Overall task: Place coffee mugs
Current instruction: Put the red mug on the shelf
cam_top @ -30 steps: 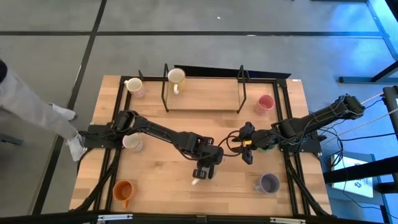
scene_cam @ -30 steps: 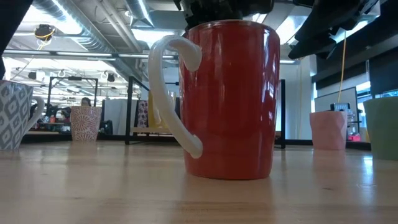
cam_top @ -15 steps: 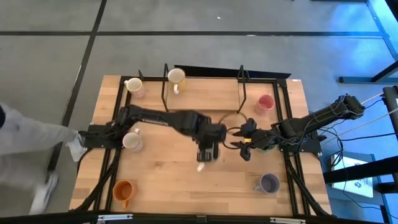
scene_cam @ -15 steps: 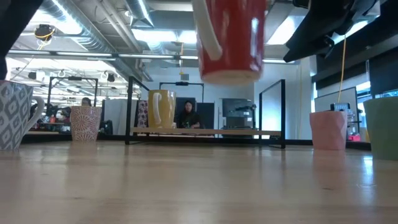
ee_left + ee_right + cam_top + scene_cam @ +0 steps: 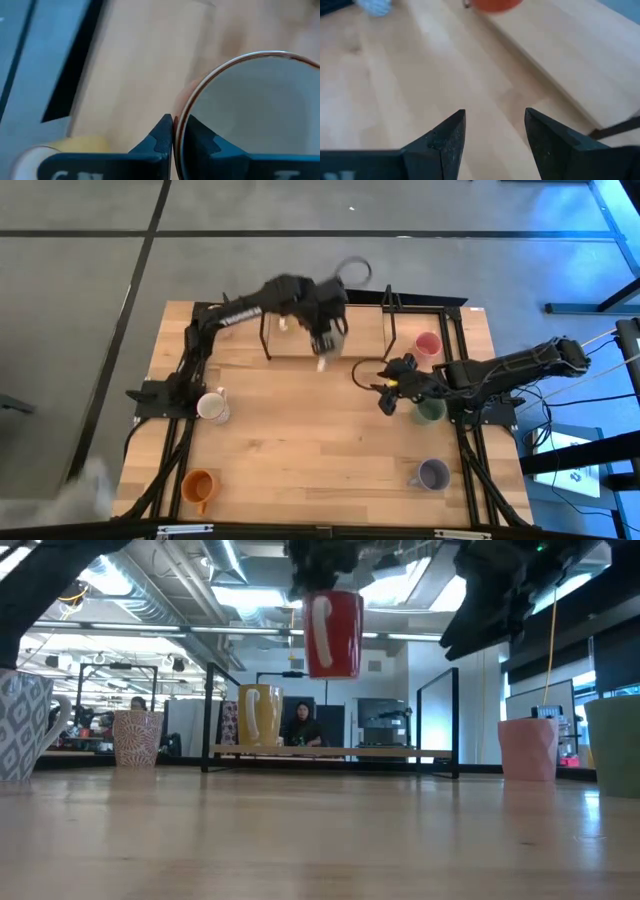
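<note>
Hanging upright in the air above the far end of the wooden surface [image 5: 300, 440], the glossy red ceramic mug with the white handle [image 5: 332, 633] was pinched by its rim in the left gripper [image 5: 322, 340], one jaw inside the white interior and one outside, as the left wrist view showed. From overhead the arm covered the mug almost wholly, with only a pale bit showing below the jaws. The mug sat over the low black-framed wooden shelf [image 5: 325, 332], beside the yellow ceramic mug [image 5: 259, 715] already standing there, so the coming move looked like one farther back over the shelf, then down, the mug's axis vertical and its handle turned toward the low camera. It hung roughly a mug's height above the shelf board.

The right gripper [image 5: 386, 394] hovered over the surface near the green mug [image 5: 430, 410] and the pink mug [image 5: 427, 345], its jaws about half open and holding nothing.

Other mugs stood well apart: cream-white [image 5: 212, 407], orange [image 5: 198, 486] and purple-grey [image 5: 432, 474]. Blur hid detail in the left wrist view.
</note>
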You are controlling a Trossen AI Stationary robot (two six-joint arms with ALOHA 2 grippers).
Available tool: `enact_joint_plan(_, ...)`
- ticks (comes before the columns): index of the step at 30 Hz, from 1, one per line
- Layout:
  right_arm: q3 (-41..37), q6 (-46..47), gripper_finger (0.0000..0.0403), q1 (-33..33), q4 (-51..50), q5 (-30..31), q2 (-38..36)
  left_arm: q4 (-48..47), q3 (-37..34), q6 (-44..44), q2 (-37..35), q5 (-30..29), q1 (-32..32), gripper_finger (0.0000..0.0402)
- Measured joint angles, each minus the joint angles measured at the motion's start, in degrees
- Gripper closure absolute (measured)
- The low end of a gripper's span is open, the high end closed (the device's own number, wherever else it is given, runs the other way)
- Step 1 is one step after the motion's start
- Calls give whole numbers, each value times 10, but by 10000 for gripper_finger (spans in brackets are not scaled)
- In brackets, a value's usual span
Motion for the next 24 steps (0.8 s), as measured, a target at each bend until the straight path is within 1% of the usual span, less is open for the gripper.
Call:
enact_joint_plan(4, 0, -4, 210, -26, 1, 0, 0, 15, 0, 2, 1, -3, 68, 379)
enact_joint_plan(7, -4, -42, 210, -34, 18, 0, 0, 56, -9, 16, 5, 8, 108, 379)
enact_joint_plan(9, -8, -52, 210, -42, 24, -1, 0, 63, -22, 21, 7, 13, 129, 379)
enact_joint_plan(11, -10, -53, 210, -50, 33, -3, 1, 67, -48, 32, 7, 15, 143, 379)
enact_joint_plan(13, -11, -60, 210, -57, 32, -5, 1, 98, -71, 32, 13, 20, 156, 379)
enact_joint_plan(15, -12, -67, 210, -63, 34, -5, 2, 108, -96, 38, 13, 25, 167, 379)
enact_joint_plan(18, -12, -77, 210, -75, 40, -7, 5, 132, -131, 42, 15, 20, 177, 378)
enact_joint_plan(24, -12, -80, 210, -87, 52, -15, 8, 183, -160, 49, 14, 8, 177, 379)
